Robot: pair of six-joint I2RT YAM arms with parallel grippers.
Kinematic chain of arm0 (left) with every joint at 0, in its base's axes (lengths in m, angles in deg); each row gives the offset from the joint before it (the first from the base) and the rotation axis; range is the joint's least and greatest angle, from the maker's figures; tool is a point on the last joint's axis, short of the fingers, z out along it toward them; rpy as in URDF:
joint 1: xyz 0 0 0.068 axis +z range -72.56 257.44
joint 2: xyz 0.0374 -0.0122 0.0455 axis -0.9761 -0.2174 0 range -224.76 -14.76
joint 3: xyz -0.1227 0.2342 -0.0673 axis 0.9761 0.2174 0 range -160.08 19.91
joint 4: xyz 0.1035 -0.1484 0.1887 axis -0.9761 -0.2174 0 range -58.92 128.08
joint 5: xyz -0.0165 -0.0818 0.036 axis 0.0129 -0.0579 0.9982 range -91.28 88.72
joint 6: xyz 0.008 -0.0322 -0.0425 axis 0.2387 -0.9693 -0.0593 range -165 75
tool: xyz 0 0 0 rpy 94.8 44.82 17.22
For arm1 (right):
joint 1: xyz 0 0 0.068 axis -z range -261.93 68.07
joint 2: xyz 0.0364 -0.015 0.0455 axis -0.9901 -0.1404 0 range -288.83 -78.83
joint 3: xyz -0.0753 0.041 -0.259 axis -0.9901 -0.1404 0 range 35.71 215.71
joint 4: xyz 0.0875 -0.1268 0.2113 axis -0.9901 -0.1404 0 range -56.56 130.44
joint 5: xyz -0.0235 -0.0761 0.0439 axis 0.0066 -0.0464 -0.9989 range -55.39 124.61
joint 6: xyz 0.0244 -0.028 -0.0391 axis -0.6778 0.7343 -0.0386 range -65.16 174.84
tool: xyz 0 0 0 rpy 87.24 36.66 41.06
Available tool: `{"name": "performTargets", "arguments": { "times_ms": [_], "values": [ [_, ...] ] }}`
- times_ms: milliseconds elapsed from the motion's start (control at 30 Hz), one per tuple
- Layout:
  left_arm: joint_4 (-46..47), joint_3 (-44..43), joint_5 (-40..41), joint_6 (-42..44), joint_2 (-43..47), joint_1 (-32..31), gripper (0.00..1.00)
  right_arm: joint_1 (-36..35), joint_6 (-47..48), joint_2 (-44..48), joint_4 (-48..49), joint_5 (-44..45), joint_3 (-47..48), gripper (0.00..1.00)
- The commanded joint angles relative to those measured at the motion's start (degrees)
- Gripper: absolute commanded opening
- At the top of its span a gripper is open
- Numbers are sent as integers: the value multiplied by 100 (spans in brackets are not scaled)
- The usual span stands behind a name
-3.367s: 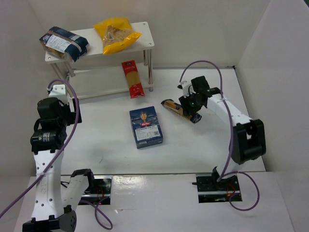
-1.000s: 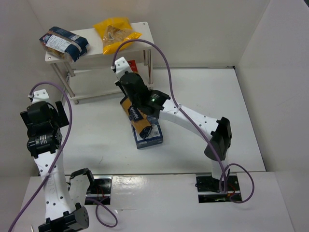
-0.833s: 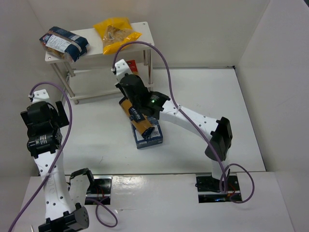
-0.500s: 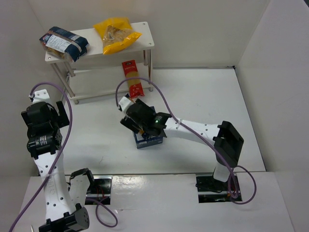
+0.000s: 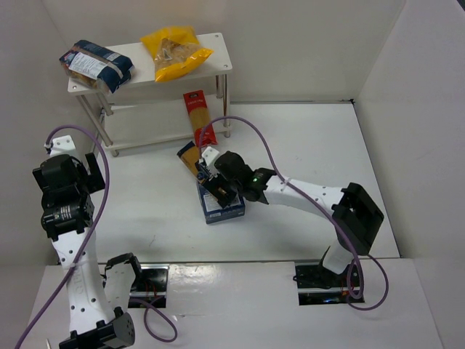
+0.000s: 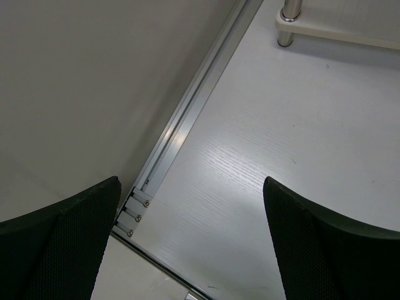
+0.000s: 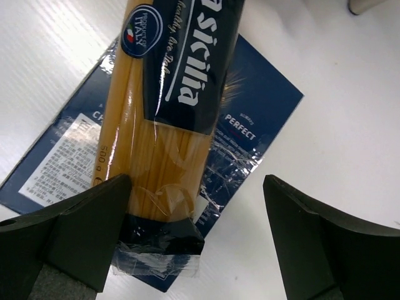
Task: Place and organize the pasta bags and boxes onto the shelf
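The amber spaghetti pack [image 7: 167, 119] lies slantwise on top of the dark blue box [image 7: 253, 122], one end sticking out over the table [image 5: 190, 154]. My right gripper [image 7: 197, 250] [image 5: 218, 190] hovers open over the pack's near end, which sits close to the left finger [image 7: 75, 237]. The red spaghetti pack [image 5: 200, 118] lies by the right legs of the shelf [image 5: 218, 45]. On the top board are a dark blue bag [image 5: 94, 65] and a yellow bag [image 5: 174, 51]. My left gripper [image 6: 194, 244] [image 5: 73, 169] is open and holds nothing.
White walls close in the table on the left, back and right. A metal rail [image 6: 187, 119] runs along the foot of the left wall. One silver shelf leg [image 6: 289, 22] stands ahead of my left gripper. The right arm [image 5: 312, 193] stretches across the table's middle.
My right gripper opened and let go of the amber spaghetti pack, which now rests on the dark blue box. The right arm reached towards the middle of the table. The left arm moved a little to the left.
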Motion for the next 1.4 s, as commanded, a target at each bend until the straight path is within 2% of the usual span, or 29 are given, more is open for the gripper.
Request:
{"name": "performTargets", "arguments": {
  "times_ms": [0, 67, 100, 233, 567, 1067, 1367],
  "values": [
    [232, 26, -83, -87, 53, 35, 100, 146, -152, 320, 92, -858, 148, 95],
    [232, 26, -83, -87, 53, 35, 100, 339, -204, 374, 31, -1632, 148, 95],
    [232, 26, -83, -87, 53, 35, 100, 392, -204, 374, -22, -1860, 148, 100],
    [232, 26, -135, -87, 53, 35, 100, 454, -143, 321, 30, -2363, 87, 100],
    [232, 26, -135, -87, 53, 35, 100, 454, -90, 145, 408, -2416, -80, 100],
    [232, 79, -135, -87, 0, 35, 100, 454, -397, -619, 1111, -1775, -28, 100],
    [232, 79, -135, -87, 0, 35, 100, 454, -451, -1024, 1164, -1625, 78, 100]
  ]
}}
